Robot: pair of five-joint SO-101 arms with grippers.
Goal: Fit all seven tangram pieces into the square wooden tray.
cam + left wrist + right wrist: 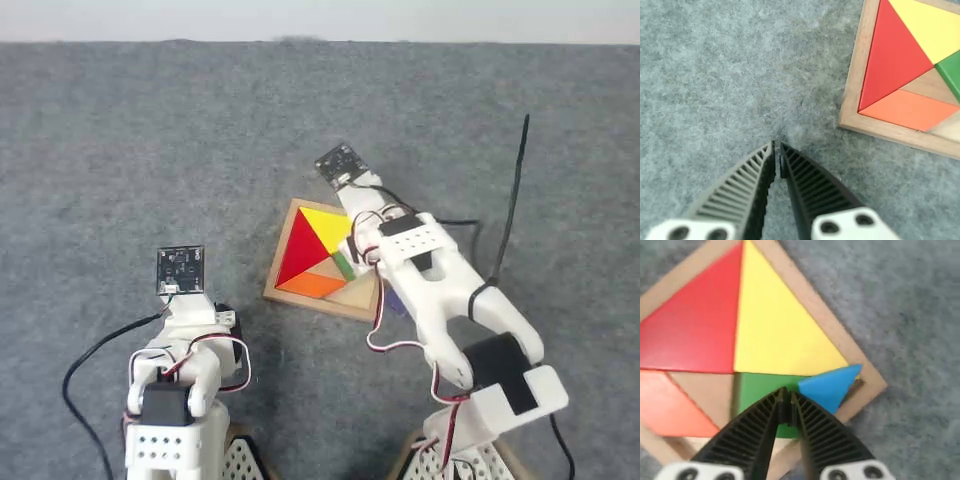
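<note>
1. High view: the tray (278,262) lies on the grey desk (150,130). The right arm (440,280) hangs over the tray; the left arm (185,350) stands well apart from it.
2. Left wrist view: the left end effector (776,146) is clenched and empty, over the desk beside the tray, which holds a red piece (890,55) and an orange piece (910,107).
3. Right wrist view: the right end effector (786,391) is clenched on nothing above the green piece (757,387) in the tray. A blue triangle (829,386) sits just beside its tips, at the tray's rim.

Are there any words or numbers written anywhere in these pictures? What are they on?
No word, number or sign can be read here.
The red piece, yellow piece, green piece, orange piece and blue piece: plain colours, nothing written.
The wooden tray: bare wood.
The left arm's dark board and the right arm's dark board: any print is too small to read.
</note>
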